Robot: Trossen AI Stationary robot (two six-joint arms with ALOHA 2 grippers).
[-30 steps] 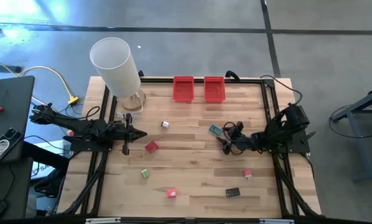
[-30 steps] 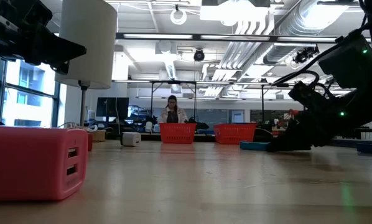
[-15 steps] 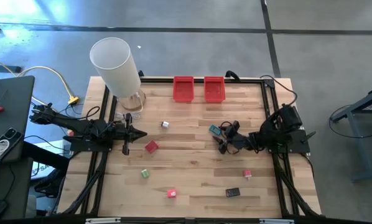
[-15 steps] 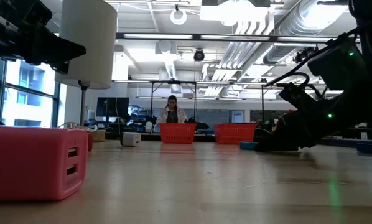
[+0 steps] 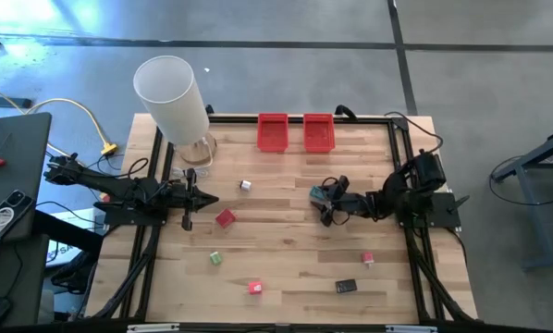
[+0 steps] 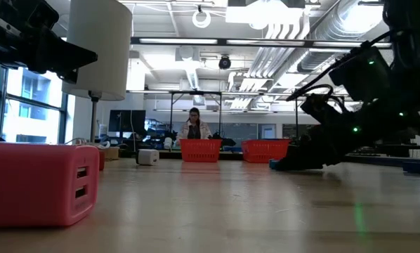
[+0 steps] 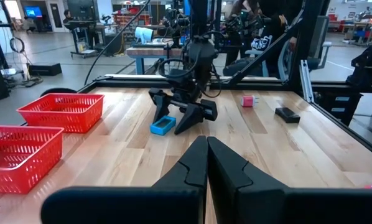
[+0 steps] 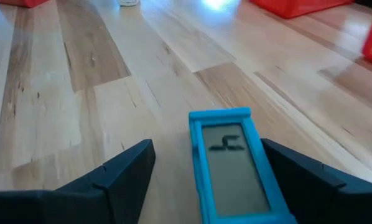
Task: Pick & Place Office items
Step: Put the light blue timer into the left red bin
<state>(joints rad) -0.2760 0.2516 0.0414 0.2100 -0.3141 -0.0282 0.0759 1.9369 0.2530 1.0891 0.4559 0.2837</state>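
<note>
The office items lie scattered on the wooden table: a teal flat piece (image 5: 318, 192), a white one (image 5: 245, 185), a red block (image 5: 225, 218), a green one (image 5: 215, 258), a small red one (image 5: 254, 288), a black flat one (image 5: 346, 286) and a pink one (image 5: 367, 259). My right gripper (image 5: 326, 203) is open and low over the table. Its fingers (image 8: 120, 171) stand on either side of the teal piece (image 8: 232, 165), which lies flat on the wood with a gap showing on one side only. My left gripper (image 5: 189, 199) waits shut at the table's left side, beside the red block.
Two red bins (image 5: 273, 131) (image 5: 318, 131) stand at the far edge. A tall white cylinder (image 5: 172, 97) stands at the far left corner. A dark frame (image 5: 402, 176) borders the table. A person sits in the room beyond the table (image 6: 194, 125).
My right gripper has moved toward the table's left and slightly toward the far edge, staying low, and has come up to the teal piece until its open fingers stand on either side of it. The teal piece has stayed in place.
</note>
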